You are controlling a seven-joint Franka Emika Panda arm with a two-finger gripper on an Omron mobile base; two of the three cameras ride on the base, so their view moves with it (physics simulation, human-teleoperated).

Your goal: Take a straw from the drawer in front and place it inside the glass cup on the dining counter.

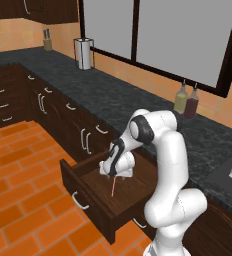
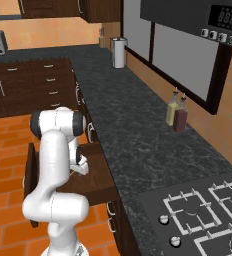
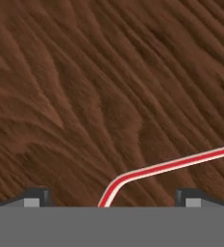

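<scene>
The drawer [image 1: 90, 192] is being shown pulled open in the left base view, under the black desk [image 1: 138, 107], with its curved pale handle [image 1: 79, 201] on the front panel. The gripper [image 1: 113, 175] is being held low inside the drawer, pointed down at the wooden bottom. The straw [image 1: 113, 187] is being seen there as a thin pink line lying on the drawer floor, just below the jaws.

In the right base view the drawer [image 2: 88, 177] is being seen from the other side, and the hand is largely being hidden behind the arm's white links, so the straw cannot be made out there. A paper towel roll [image 2: 119, 52], two bottles [image 2: 176, 114] by the window and a hob [image 2: 203, 212] are being shown along the desk [image 2: 138, 140].

In the hand view the wood grain of the drawer floor [image 3: 94, 87] is being seen close up. The straw [image 3: 172, 165] is being shown lying flat on it, its bend falling between the two fingertips [image 3: 35, 198], nearer the middle than either tip. The jaws are being held fully apart, with nothing gripped; neither tip is being seen to touch the straw.
</scene>
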